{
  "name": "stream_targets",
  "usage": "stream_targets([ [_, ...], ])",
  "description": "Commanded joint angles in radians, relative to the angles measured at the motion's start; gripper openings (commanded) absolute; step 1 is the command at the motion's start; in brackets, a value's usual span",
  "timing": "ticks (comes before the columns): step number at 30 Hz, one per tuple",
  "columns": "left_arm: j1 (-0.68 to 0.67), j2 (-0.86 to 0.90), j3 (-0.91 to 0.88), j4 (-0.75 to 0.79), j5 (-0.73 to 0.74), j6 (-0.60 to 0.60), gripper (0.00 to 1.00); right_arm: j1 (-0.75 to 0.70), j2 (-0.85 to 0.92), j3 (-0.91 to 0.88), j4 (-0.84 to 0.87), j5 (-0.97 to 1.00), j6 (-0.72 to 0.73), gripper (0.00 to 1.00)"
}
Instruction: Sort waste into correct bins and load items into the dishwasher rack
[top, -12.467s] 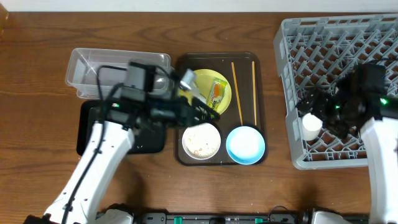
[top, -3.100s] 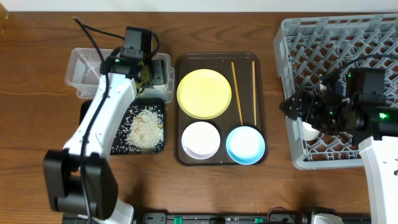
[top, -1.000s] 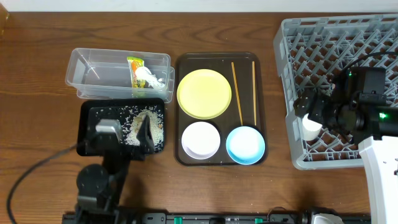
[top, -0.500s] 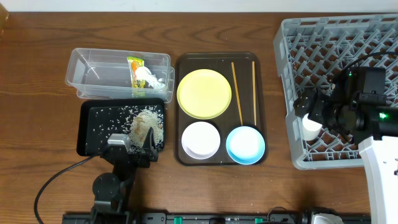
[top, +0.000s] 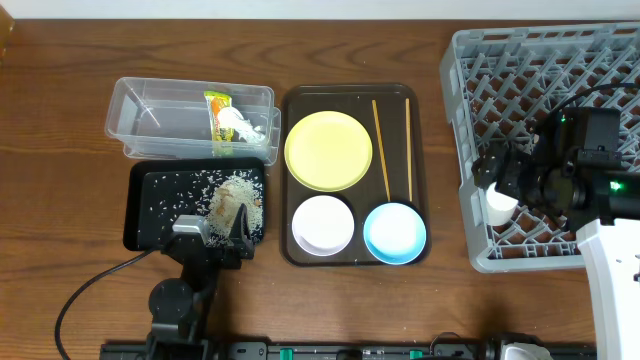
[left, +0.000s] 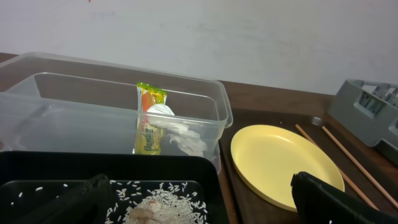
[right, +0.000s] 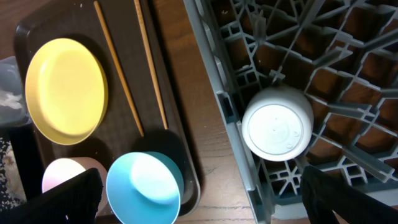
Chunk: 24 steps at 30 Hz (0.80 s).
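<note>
The grey dishwasher rack (top: 520, 80) fills the right end of the table, with 1 white cup (top: 500, 205) standing base-up in its near-left corner. The right gripper (right: 205, 208) hangs over that corner, fingers spread wide and holding nothing. At the centre lies the dark brown serving tray (top: 396, 150), its long axis running away from the robot. To its left, the clear tub (top: 160, 115) lies crosswise at the back. The black tray (top: 133, 210) sits just in front of it. The left gripper (top: 212, 232) hovers at the black tray's near edge, jaws wide and empty. On the serving tray, the yellow plate (top: 329, 150) sits at the back left, with the white bowl (top: 323, 224) and blue bowl (top: 395, 232) side by side in front. The 2 chopsticks (top: 381, 148) lie right of the plate, nearly parallel, pointing front to back. In the tub, the snack wrapper (top: 217, 115) also points front to back, with the tissue (top: 240, 128) touching its right side. Rice and scraps (top: 235, 195) lie heaped in the black tray's right half, with loose grains scattered to the left.
</note>
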Motion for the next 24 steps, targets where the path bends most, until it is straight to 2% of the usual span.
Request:
stream_targets([
  [1, 0.005, -0.008, -0.028, -0.011, 0.018, -0.005, 0.94, 0.013, -0.002, 0.012, -0.001, 0.006, 0.007, 0.99],
  [8, 0.005, -0.008, -0.028, -0.011, 0.018, -0.005, 0.94, 0.013, -0.002, 0.012, 0.004, 0.005, 0.008, 0.99],
  [12, 0.005, -0.008, -0.028, -0.012, 0.018, -0.005, 0.94, 0.016, 0.002, 0.012, 0.122, -0.087, 0.06, 0.99],
  [13, 0.005, -0.008, -0.028, -0.011, 0.018, -0.005, 0.94, 0.021, 0.005, 0.012, 0.137, -0.124, 0.059, 0.95],
  [14, 0.005, -0.008, -0.028, -0.011, 0.018, -0.005, 0.94, 0.043, 0.014, 0.012, 0.161, -0.198, 0.045, 0.91],
  [16, 0.005, -0.008, -0.028, -0.011, 0.018, -0.005, 0.94, 0.109, 0.035, 0.012, 0.179, -0.214, 0.036, 0.88],
  [20, 0.005, -0.008, -0.028, -0.011, 0.018, -0.005, 0.94, 0.286, 0.112, 0.012, 0.182, -0.033, 0.019, 0.82],
  [21, 0.005, -0.008, -0.028, -0.012, 0.018, -0.005, 0.94, 0.333, 0.141, 0.012, 0.182, 0.037, 0.019, 0.77],
  [22, 0.005, -0.008, -0.028, -0.011, 0.018, -0.005, 0.95, 0.367, 0.164, 0.012, 0.184, 0.094, 0.024, 0.64],
  [23, 0.005, -0.008, -0.028, -0.012, 0.018, -0.005, 0.94, 0.4, 0.192, 0.012, 0.192, 0.158, 0.032, 0.4],
  [24, 0.005, -0.008, -0.028, -0.011, 0.018, -0.005, 0.95, 0.423, 0.214, 0.012, 0.202, 0.201, 0.043, 0.4],
])
